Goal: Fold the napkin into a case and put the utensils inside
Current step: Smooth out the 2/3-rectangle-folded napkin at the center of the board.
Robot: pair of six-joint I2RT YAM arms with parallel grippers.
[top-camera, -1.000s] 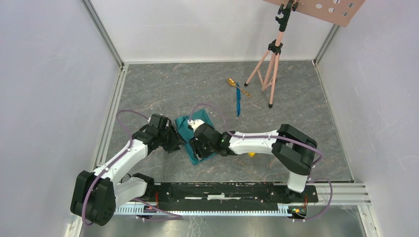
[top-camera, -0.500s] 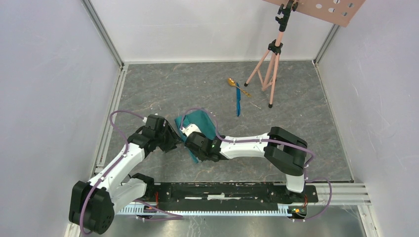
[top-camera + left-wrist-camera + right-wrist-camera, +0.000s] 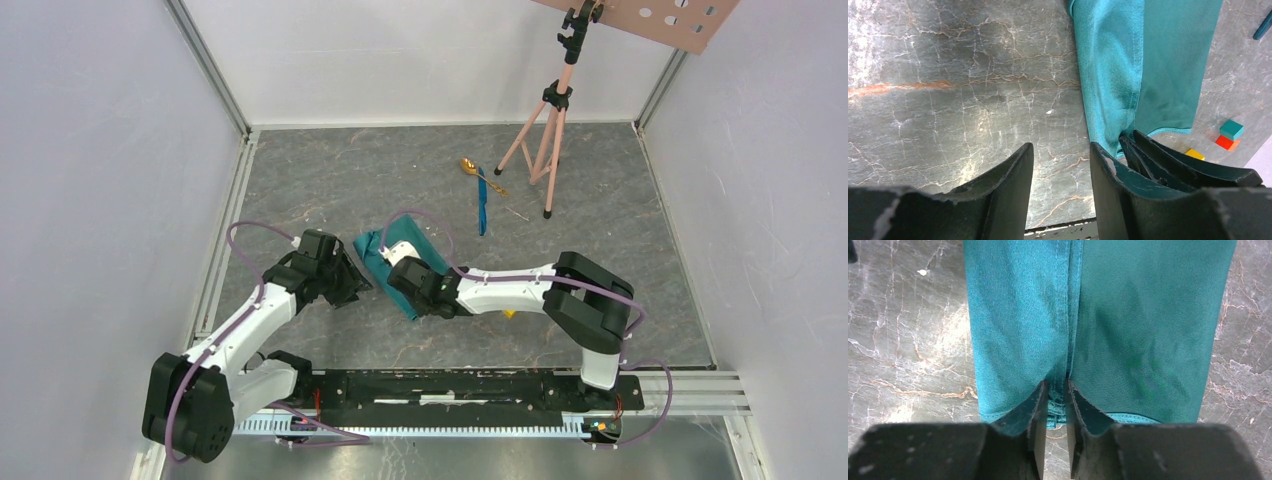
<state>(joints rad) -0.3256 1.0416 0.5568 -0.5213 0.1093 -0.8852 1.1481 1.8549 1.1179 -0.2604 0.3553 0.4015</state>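
At far left, left gripper (image 3: 350,285) (image 3: 1060,156) low over bare grey table (image 3: 300,180), fingers released and about half open, nothing between them, just beside the left edge of the cloth. Next to it, napkin (image 3: 383,252) (image 3: 1128,65) (image 3: 1143,315), teal-green, folded into a long flat band on the table near the centre, two panels meeting along a lengthwise ridge. At the band's near end, right gripper (image 3: 412,287) (image 3: 1054,390), fingers clenched on that ridge of the napkin, only cloth in the narrow gap. Further right and well apart from the cloth, gold spoon (image 3: 468,166) and blue knife (image 3: 482,205), side by side on the table. Nearer the arm, yellow cube (image 3: 509,313). Rightmost, pink tripod (image 3: 545,130).
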